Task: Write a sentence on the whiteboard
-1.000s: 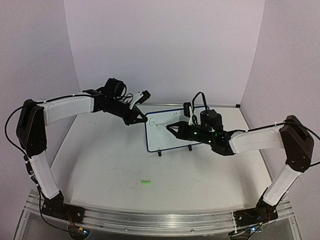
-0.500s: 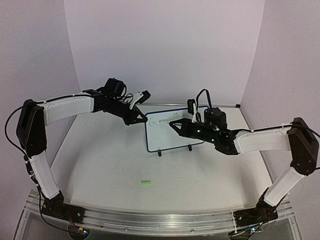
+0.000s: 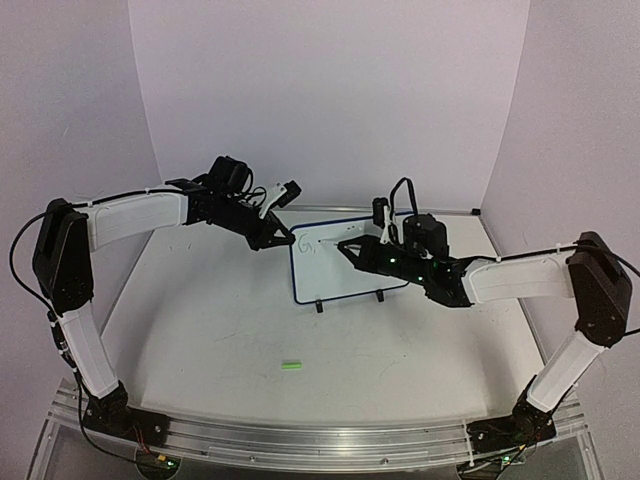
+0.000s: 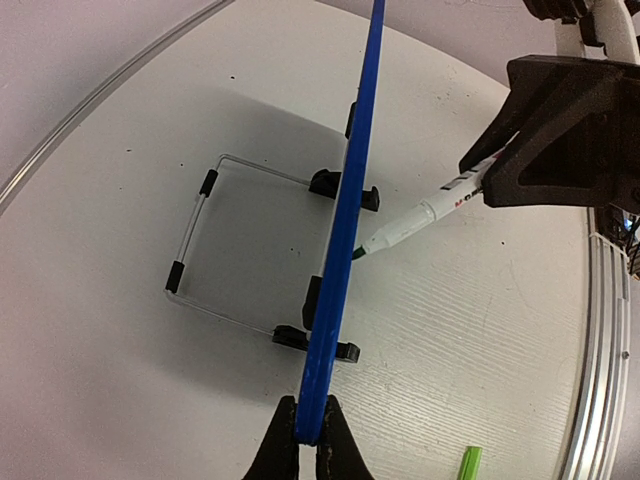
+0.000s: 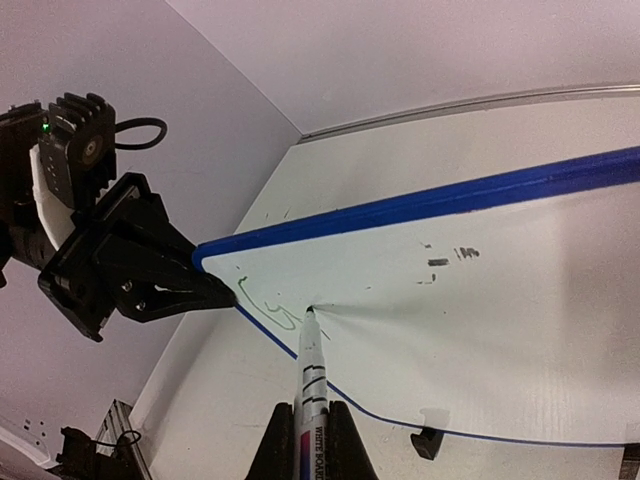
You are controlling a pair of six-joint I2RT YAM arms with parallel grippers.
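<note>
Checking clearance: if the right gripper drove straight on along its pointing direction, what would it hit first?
The whiteboard. The marker held in the right gripper appears to have its tip on the board's face, beside the green strokes.

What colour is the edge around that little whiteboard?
Blue; the whiteboard rim shows best in the left wrist view.

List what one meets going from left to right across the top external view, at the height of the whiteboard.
The left arm's elbow → left end effector → whiteboard → right arm's elbow. The right end effector, with its marker, overlaps the whiteboard, so it is left out.
</note>
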